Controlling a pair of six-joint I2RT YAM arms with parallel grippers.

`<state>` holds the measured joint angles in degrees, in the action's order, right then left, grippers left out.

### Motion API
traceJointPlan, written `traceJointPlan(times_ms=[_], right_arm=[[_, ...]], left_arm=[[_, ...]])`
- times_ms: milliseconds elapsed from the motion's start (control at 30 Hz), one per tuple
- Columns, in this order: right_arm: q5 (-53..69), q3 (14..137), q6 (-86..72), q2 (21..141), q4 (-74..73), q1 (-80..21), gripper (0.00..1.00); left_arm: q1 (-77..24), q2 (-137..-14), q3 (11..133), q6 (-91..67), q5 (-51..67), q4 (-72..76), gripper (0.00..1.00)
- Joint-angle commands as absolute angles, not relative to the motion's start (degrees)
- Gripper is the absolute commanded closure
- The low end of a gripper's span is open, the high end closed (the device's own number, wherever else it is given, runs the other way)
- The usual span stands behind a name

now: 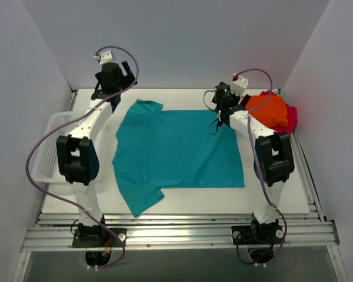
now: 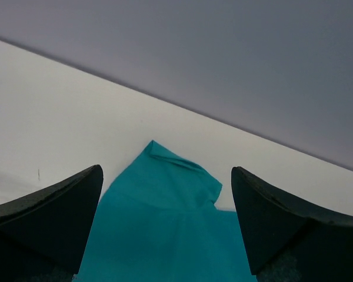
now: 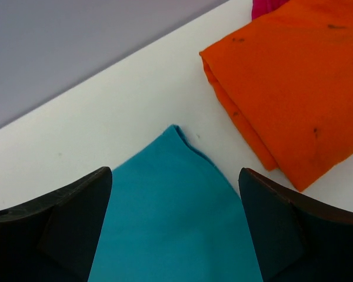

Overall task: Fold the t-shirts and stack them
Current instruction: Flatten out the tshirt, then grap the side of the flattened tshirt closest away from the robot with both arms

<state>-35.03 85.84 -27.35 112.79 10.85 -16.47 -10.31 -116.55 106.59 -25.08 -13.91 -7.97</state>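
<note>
On surface (image 1: 282, 200), centre: teal shirt (image 1: 176, 150) flat, likely spread out ready for first fold. Long axis left-right: sleeves and neck end left, hem right. Near sleeve (image 1: 142, 202) juts toward arm bases. Left end effector (image 2: 166, 188) wide open, empty, above far sleeve (image 2: 176, 170). Right end effector (image 3: 175, 182) wide open, empty, above far hem corner (image 3: 176, 141). Far right: folded orange shirt (image 1: 269, 108) atop pink shirt (image 1: 291, 117), apparently start of stack.

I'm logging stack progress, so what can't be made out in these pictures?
- magenta shirt: top view, mostly under the orange shirt; right wrist view, cut by the top edge.
- teal shirt: both wrist views cut off all but a small part.
- white basket: top view, partly behind the left arm.
</note>
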Motion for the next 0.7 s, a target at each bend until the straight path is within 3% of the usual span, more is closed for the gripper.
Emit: traceJointPlan(times_ms=[0, 167, 233, 467, 667], right_arm=[[-33.9, 79.2, -30.2, 107.3, 11.4, -18.4, 0.15], [-40.4, 64.6, -34.0, 97.8, 11.4, -25.7, 0.15], [-41.7, 61.1, -36.4, 92.0, 9.3, -28.3, 0.16], [-44.9, 46.0, -48.1, 68.8, -3.5, -39.1, 0.15], [-47.6, 37.8, -55.4, 48.4, -16.1, -53.7, 0.14]], left_arm=[[-13.4, -109.6, 96.4, -29.3, -19.7, -6.5, 0.00], [-19.3, -94.2, 68.6, -34.7, -26.1, 3.3, 0.00], [-22.8, -90.3, 63.2, -36.3, -28.2, 3.8, 0.00], [-35.6, -71.2, 45.3, -48.2, -38.1, -9.9, 0.07], [-51.8, -59.4, 42.3, -62.6, -46.4, -31.8, 0.11]])
